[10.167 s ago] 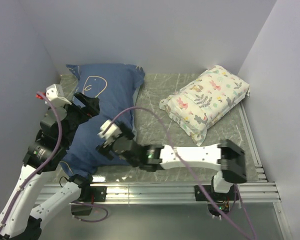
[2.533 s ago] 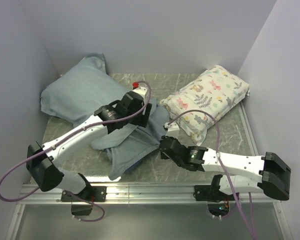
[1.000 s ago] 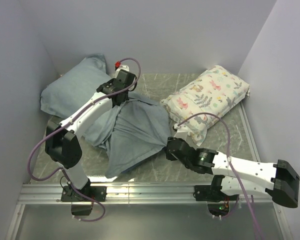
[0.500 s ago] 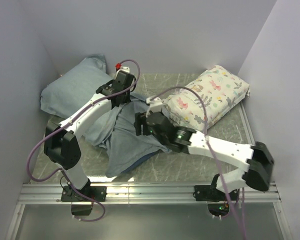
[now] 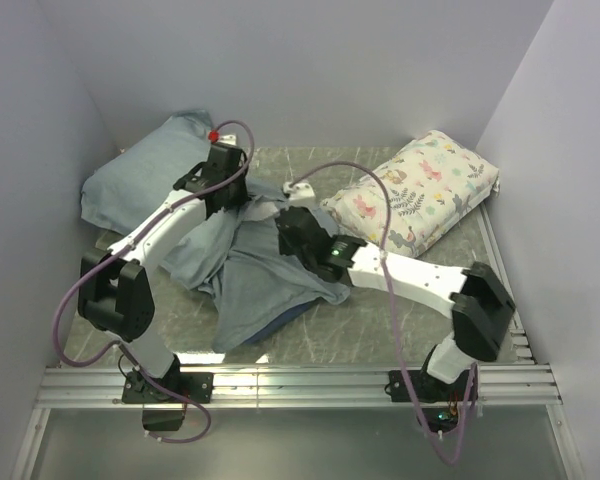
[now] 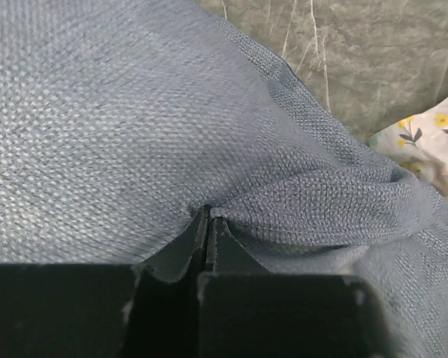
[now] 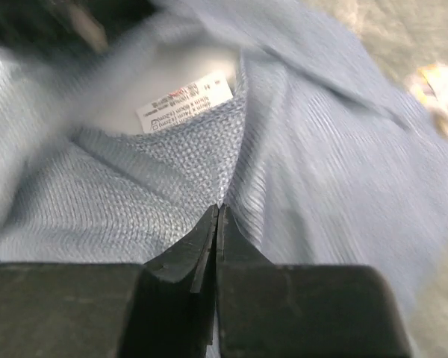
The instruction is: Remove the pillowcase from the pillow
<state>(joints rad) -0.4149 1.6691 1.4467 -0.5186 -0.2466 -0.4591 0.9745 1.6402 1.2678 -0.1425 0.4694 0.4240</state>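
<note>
So that the pillowcase (image 6: 97, 112) peels off the pillow (image 7: 187, 63), both my jaws clamp its cloth. Tag (image 7: 185, 101) exposed.

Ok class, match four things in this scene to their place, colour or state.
1 floral pillow
2 left gripper
3 tag
4 pillowcase

A grey-blue, crumpled
B shut on a fold of cloth
C far right of the table
D white with print, just beyond the right gripper

Pairs: 1-C, 2-B, 3-D, 4-A
</note>
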